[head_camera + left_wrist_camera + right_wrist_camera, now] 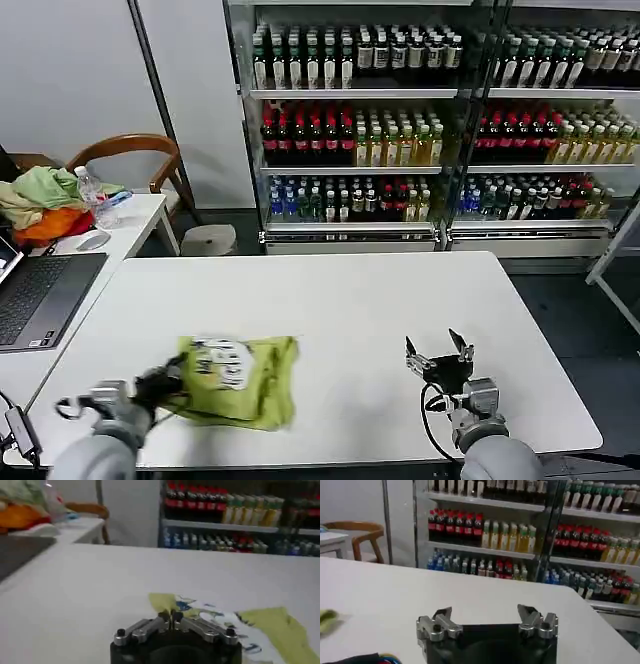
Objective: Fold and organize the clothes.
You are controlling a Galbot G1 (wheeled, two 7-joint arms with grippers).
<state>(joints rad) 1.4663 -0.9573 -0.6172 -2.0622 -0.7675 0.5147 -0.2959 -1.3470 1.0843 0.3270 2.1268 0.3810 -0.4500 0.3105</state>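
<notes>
Lime T-shirt (240,382) lies bunched, its edge pinched by left end effector (168,380).

Bare table (350,300) beyond T-shirt (240,380); unobstructed.

The left end effector (171,616) sits low over the white worktop (125,580), its two fingertips pressed together with no gap between them. Just beyond them lies the T-shirt (270,625), yellow-green, with its white print facing up. Farther back stand shelves of bottles (235,510), a wooden chair (92,511) and a side table (75,527) bearing a heap of garments (20,507).
</notes>
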